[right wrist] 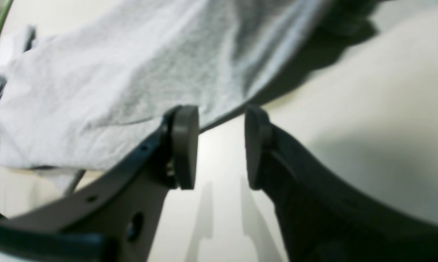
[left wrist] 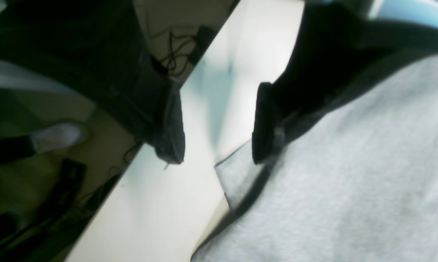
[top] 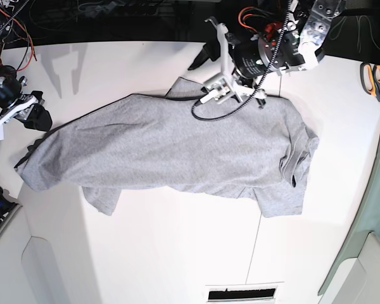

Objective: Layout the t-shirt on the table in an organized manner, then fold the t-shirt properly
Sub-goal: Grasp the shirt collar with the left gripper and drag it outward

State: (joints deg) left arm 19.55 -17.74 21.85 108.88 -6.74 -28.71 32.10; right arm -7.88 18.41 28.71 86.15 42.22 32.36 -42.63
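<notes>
The light grey t-shirt (top: 177,152) lies spread across the white table (top: 177,253), rumpled at both ends. No lettering shows. In the left wrist view my left gripper (left wrist: 215,158) hangs open over the table's edge, bare table (left wrist: 204,109) between its dark fingers. The t-shirt (left wrist: 349,163) lies to the right, its corner just below the gap. My left arm (top: 253,57) hovers above the shirt's far edge. My right gripper (right wrist: 220,120) is open at the shirt's left end (top: 37,120). The shirt's hem (right wrist: 131,83) crosses just beyond its fingertips, and nothing is clamped.
Orange-handled scissors (top: 373,76) lie at the table's far right. Cables and electronics (top: 114,12) crowd the back edge. A dark slot (top: 240,293) sits at the front edge. Beyond the table's edge the floor holds cables and a person's shoe (left wrist: 59,136).
</notes>
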